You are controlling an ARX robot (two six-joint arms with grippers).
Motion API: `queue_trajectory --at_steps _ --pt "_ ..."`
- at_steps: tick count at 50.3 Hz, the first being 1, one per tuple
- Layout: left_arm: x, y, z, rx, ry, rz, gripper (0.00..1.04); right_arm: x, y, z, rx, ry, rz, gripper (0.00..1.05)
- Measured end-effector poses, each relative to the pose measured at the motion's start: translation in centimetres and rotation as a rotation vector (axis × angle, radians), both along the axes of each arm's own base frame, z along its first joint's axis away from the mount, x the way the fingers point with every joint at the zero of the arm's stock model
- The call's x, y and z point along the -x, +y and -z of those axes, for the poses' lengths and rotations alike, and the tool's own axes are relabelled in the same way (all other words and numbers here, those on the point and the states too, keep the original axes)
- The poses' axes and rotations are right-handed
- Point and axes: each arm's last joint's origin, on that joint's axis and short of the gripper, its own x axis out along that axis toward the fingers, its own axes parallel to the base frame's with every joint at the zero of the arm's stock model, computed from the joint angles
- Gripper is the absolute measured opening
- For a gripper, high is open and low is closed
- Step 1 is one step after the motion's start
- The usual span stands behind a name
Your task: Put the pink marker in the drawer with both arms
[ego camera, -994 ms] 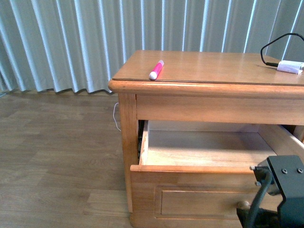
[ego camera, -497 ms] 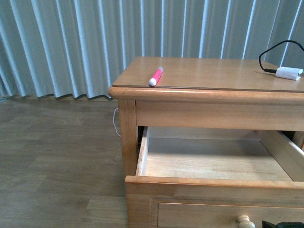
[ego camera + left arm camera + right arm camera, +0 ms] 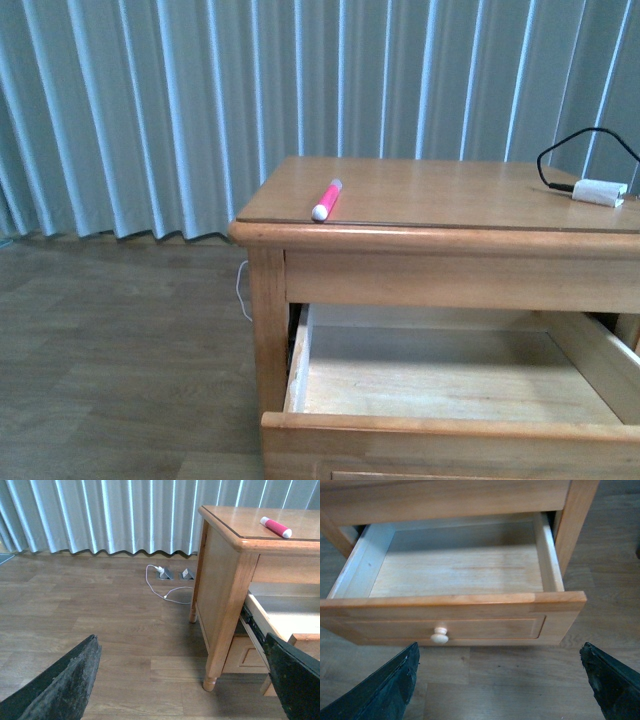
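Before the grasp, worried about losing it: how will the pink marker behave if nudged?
The pink marker looks round and lies flat near the tabletop corner, so it may roll off. It seems rigid, small and probably light. Its smooth body could slip.

You have a glossy varnished wooden tabletop (image 3: 450, 190), the drawer (image 3: 455, 570) paler matt wood inside, and a smooth plastic pink marker (image 3: 326, 200).

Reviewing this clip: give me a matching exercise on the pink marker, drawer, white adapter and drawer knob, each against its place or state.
Things:
1. pink marker
2. drawer
3. white adapter
4. knob

Places or states:
A. pulled open
B. on the tabletop, near its left front corner
C. on the drawer's front panel
D. at the tabletop's far right

Pairs: 1-B, 2-A, 3-D, 4-C
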Motion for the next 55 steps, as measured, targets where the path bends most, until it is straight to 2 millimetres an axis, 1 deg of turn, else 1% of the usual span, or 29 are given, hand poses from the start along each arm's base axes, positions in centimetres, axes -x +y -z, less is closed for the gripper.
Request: queue_trajectory --at_steps 5,23,27,30,34,39,43,44,46,52,54,55 --pt "0.0 0.0 0.0 0.0 0.0 0.0 0.98 0.2 0.4 -0.1 -0.002 -0.005 -0.022 0.96" --pt "0.0 0.0 0.0 0.001 0.0 -0.006 0.98 0.2 0.4 -0.1 -0.007 -0.01 -0.016 0.96" --pt "-0.5 -0.3 -0.4 0.012 -0.017 -0.071 0.98 0.2 0.4 -0.1 -0.007 -0.01 -0.016 0.96" --pt "-1.2 -0.9 -1.2 0.025 -0.007 -0.063 0.98 0.2 0.4 -0.1 -0.007 -0.01 -0.016 0.96" --pt "-2.5 -1.9 -2.8 0.032 -0.011 -0.013 0.98 0.2 0.4 -0.1 -0.008 -0.01 -0.017 0.96" --pt "-5.2 -3.4 -5.9 0.045 -0.039 0.039 0.98 0.2 0.4 -0.2 -0.007 -0.011 -0.015 0.96" --pt "-8.0 -4.8 -7.9 0.028 -0.03 0.062 0.98 0.2 0.4 -0.1 -0.007 -0.01 -0.015 0.96" --pt "-8.4 -5.0 -8.2 0.026 -0.027 0.065 0.98 0.2 0.4 -0.1 -0.007 -0.01 -0.015 0.96" --pt "-9.9 -5.8 -8.9 0.014 -0.011 0.073 0.98 0.2 0.4 -0.2 -0.007 -0.011 -0.015 0.96" --pt "-14.9 -8.6 -10.4 -0.014 0.041 0.1 0.98 0.2 0.4 -0.2 -0.007 -0.011 -0.015 0.96" --pt "-16.1 -9.4 -10.7 -0.023 0.045 0.112 0.98 0.2 0.4 -0.2 -0.007 -0.011 -0.015 0.96" --pt "-17.1 -9.9 -10.9 -0.034 0.051 0.118 0.98 0.2 0.4 -0.1 -0.007 -0.01 -0.015 0.96"
